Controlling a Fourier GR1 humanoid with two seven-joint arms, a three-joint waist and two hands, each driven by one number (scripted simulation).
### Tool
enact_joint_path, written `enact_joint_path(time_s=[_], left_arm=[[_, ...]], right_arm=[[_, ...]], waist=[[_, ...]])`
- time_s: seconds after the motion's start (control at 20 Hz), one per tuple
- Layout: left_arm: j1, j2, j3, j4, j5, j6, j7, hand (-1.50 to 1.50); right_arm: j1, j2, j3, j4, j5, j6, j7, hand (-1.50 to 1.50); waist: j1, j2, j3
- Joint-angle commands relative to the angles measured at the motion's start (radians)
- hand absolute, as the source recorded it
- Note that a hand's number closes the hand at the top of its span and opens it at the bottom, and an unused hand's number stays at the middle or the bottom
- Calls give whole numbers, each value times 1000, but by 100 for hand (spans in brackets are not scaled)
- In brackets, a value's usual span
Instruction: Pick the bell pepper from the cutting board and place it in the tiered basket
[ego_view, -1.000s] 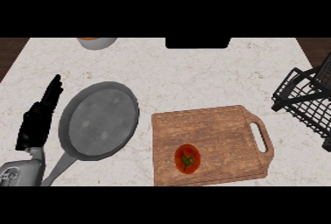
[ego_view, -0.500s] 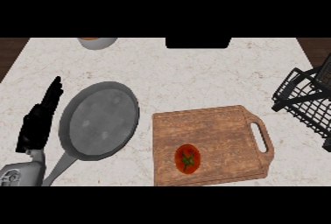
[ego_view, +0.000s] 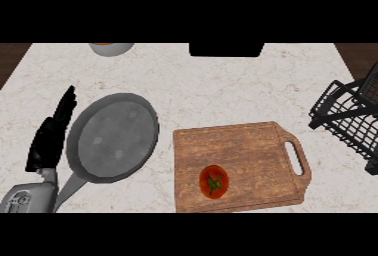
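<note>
The red bell pepper (ego_view: 214, 181), green stem up, lies near the lower edge of the wooden cutting board (ego_view: 240, 150), well to the right of the straight fingers (ego_view: 65, 106) of the left hand (ego_view: 46, 145). The black wire tiered basket (ego_view: 345, 112) stands on the worktop (ego_view: 221, 85) farther right still, apart from the board.

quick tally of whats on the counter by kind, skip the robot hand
bell pepper: 1
cutting board: 1
frying pan: 1
tiered basket: 1
bowl: 1
black object at the far edge: 1
Total: 6
</note>
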Motion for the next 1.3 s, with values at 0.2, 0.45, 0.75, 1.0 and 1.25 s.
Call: enact_joint_path(time_s=[0.2, 0.45, 0.75, 1.0, 1.25], left_arm=[[-13, 0, 1, 7, -12, 1, 13, 0], [-12, 11, 16, -18, 16, -27, 12, 0], [45, 4, 22, -38, 4, -11, 3, 0], [20, -14, 17, -5, -10, 9, 4, 0], [35, 1, 48, 1, 5, 5, -5, 0]], right_arm=[[101, 92, -48, -106, -54, -214, -18, -150], [115, 19, -86, -181, -90, -239, -40, -150], [207, -1, -148, -489, -134, -90, 134, -150], [321, 23, -274, -727, -275, 48, 231, -150], [566, 99, -469, -961, -474, 140, 163, -150]], waist=[[-6, 8, 20], [-6, 6, 20], [-18, 0, 19], [-36, -1, 19], [-51, -3, 20]])
